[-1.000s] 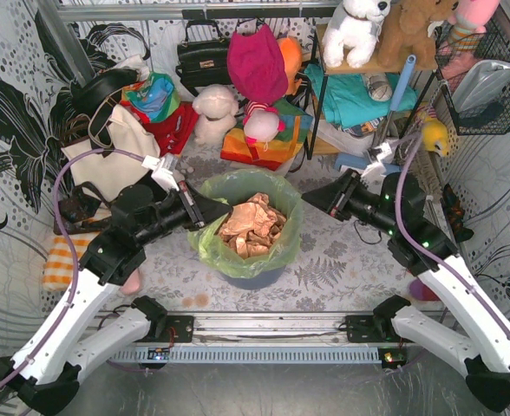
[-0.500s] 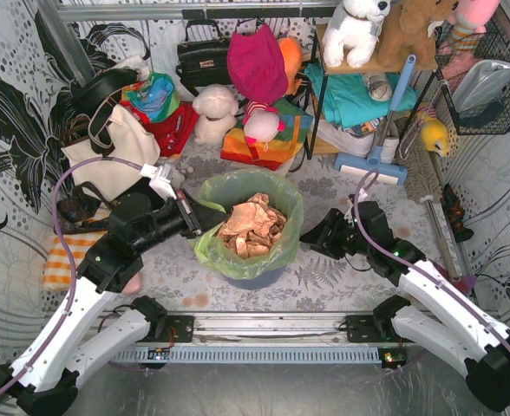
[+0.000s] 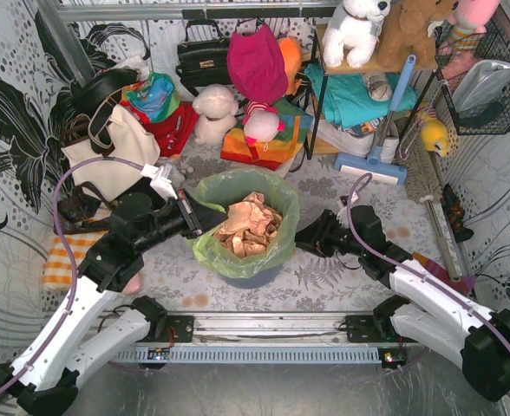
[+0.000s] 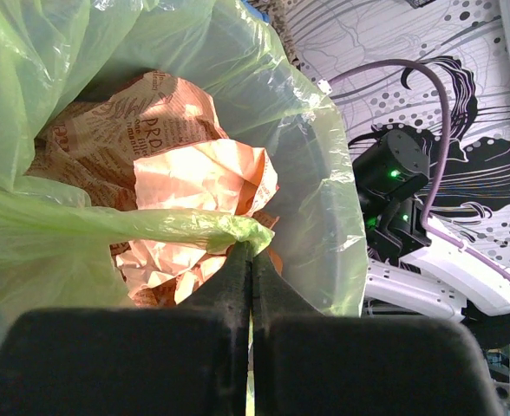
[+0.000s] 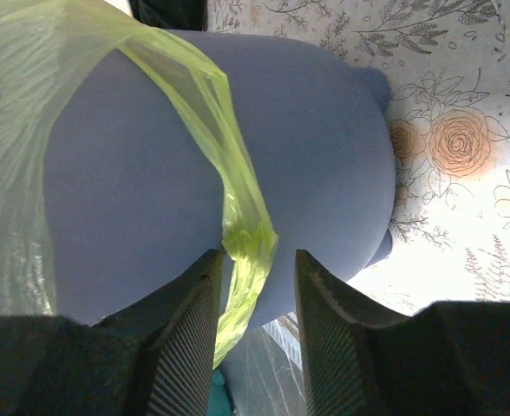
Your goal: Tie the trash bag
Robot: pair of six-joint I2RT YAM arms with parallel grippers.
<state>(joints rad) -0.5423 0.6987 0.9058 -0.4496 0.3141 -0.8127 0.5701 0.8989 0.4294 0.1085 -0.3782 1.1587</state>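
Observation:
The trash bag (image 3: pixel 277 192), thin light-green film, lines a blue round bin (image 3: pixel 253 278) at the table's middle, with crumpled tan-brown paper (image 3: pixel 248 227) inside. My left gripper (image 3: pixel 205 219) is shut on the bag's left rim; in the left wrist view the closed gripper (image 4: pixel 250 249) pinches a stretched strip of green film (image 4: pixel 151 227) over the paper (image 4: pixel 199 173). My right gripper (image 3: pixel 302 236) is open at the bag's right side. In the right wrist view a hanging fold of the bag (image 5: pixel 248 234) lies between the open fingers (image 5: pixel 186 321), against the bin wall (image 5: pixel 324 147).
A white tote with black straps (image 3: pixel 107 152), a black handbag (image 3: pixel 203 56), plush toys (image 3: pixel 213 113) and a shelf rack (image 3: pixel 368 95) crowd the back. A wire basket (image 3: pixel 485 82) hangs at right. A striped cloth (image 3: pixel 60 260) lies left. A metal rail (image 3: pixel 264 325) runs along the front.
My right arm has come down and leftward from the back right to the bag's right side. My left gripper has stayed shut on the left rim, shifting slightly.

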